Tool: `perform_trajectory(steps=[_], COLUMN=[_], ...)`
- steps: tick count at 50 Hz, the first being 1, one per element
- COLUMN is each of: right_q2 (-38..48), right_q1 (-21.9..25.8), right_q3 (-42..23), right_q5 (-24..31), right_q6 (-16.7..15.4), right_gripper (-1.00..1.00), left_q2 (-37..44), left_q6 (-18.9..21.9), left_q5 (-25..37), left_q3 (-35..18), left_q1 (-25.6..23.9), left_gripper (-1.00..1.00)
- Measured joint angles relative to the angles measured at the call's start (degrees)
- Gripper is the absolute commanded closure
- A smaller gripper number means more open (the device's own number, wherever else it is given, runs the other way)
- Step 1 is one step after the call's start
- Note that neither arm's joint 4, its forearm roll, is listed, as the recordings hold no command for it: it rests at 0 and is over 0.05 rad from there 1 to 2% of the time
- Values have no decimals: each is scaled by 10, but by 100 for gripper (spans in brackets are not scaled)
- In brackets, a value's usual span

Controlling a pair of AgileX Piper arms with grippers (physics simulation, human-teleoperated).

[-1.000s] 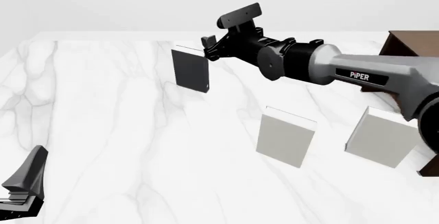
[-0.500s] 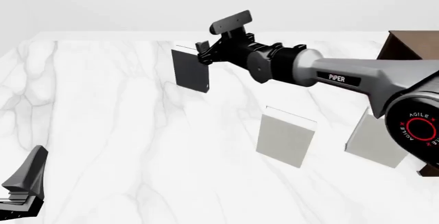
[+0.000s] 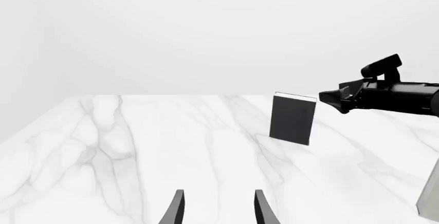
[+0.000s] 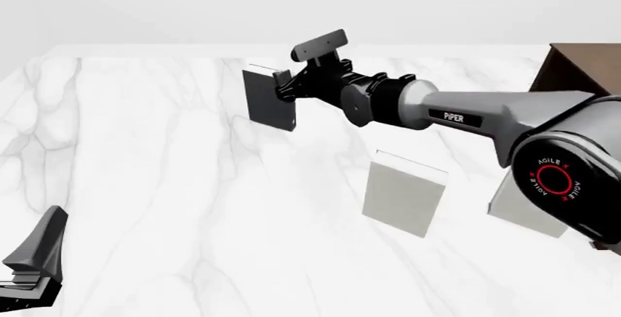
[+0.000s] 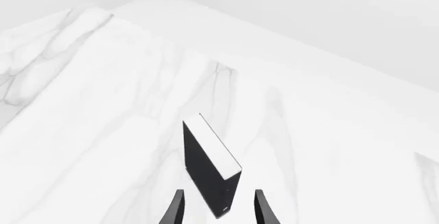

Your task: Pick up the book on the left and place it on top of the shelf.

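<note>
The small dark book (image 4: 269, 100) stands upright on the far left of the marble table (image 4: 145, 171). It also shows in the left wrist view (image 3: 293, 119) and the right wrist view (image 5: 205, 167). My right gripper (image 4: 283, 84) is open at the book's upper right edge. In the right wrist view the book's near corner sits between the open fingers of the right gripper (image 5: 218, 211). The right gripper also shows in the left wrist view (image 3: 329, 99). My left gripper (image 4: 34, 262) is open and empty at the near left (image 3: 218, 213). The dark brown shelf (image 4: 572, 70) stands at the far right.
Two larger pale books stand upright on the right half of the table, one in the middle (image 4: 403, 193) and one partly behind the right arm (image 4: 529, 208). The edge of a pale book shows in the left wrist view (image 3: 431, 203).
The right arm has reached further left and a little down, bringing its open gripper from beside the book to its upper right edge. The left arm and the book have not moved.
</note>
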Motion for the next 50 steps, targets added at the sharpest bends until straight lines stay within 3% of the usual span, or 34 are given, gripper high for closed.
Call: perform_trajectory(steps=[50], right_q2=[90], right_q1=[-5], right_q3=[-94], right_q5=[19], right_q6=[0], right_gripper=[-100], left_q2=[0], left_q6=[0], left_q5=[0], left_q3=[0], left_q1=[0], left_gripper=[-100])
